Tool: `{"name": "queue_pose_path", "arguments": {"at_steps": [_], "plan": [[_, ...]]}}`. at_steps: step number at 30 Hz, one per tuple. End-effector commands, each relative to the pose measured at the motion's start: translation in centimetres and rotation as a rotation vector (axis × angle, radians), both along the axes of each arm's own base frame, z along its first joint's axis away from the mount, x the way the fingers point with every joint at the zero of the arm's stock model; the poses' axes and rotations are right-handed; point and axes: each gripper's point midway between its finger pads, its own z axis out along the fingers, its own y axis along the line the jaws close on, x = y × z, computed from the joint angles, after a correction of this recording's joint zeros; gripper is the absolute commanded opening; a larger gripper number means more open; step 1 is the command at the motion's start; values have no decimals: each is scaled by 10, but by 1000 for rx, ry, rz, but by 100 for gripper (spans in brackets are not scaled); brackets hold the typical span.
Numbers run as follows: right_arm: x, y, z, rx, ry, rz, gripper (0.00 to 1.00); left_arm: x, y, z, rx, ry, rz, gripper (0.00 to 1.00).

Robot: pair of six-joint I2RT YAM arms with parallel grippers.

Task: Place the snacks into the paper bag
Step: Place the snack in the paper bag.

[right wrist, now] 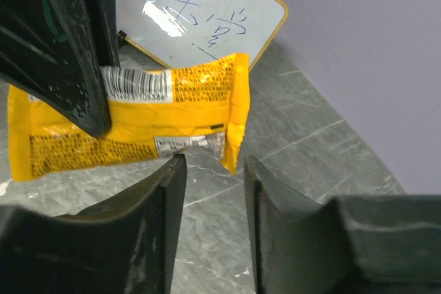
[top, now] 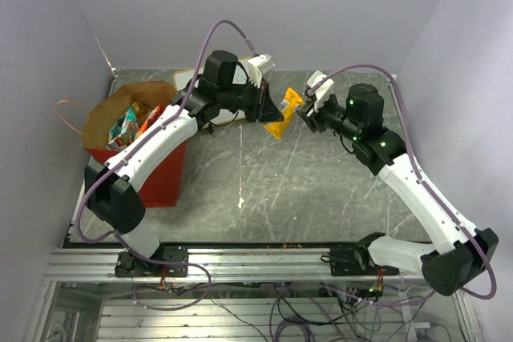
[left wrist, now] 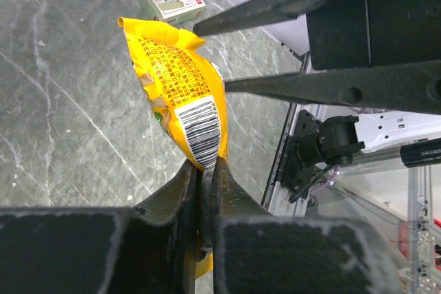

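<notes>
Evidently nearing the end: keeping several snacks (top: pixel 132 126) inside the paper bag (top: pixel 160 175) at left, pinching a yellow packet (left wrist: pixel 182 87) in the left gripper (left wrist: pixel 207 166), mid-air above the table (top: pixel 321 190), holding the right gripper (right wrist: pixel 213 170) spread beside it, not yet dropping it in.

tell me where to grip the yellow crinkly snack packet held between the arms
Yellow crinkly snack packet: pinch its flat crimped far end, jaws on both faces, coming end-on. It is puffy mid-body but thin there, and the left gripper clamps it by the barcode, leaving that end free.
</notes>
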Motion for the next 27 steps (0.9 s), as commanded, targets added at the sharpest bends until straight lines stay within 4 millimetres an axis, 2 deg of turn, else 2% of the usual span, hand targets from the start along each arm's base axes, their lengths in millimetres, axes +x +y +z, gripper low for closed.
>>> {"name": "queue_pose_path", "arguments": {"at_steps": [1,6,10,15,18,19,21,24,27], "plan": [[-10,-9,7,20,-26,38,45,-6,4,29,-40,-118,-2,11],[-17,-22,3,12,-25,58,58,-5,18,40,-4,-219,40,9],[-19,-34,-7,-4,-19,46,59,-5,35,54,37,-326,78,8],[-16,-50,-18,-8,-16,8,59,-3,68,77,97,-467,170,7],[-12,-55,-28,-3,10,0,59,7,100,94,127,-518,277,7],[-12,-57,-43,-4,45,-5,59,11,112,99,132,-529,314,7],[-10,-62,-59,2,93,-17,59,15,139,110,126,-543,388,7],[-11,-74,-76,9,149,-27,59,21,190,123,132,-555,522,7],[-9,-90,-84,11,184,-75,60,23,250,130,245,-605,710,7]]}}
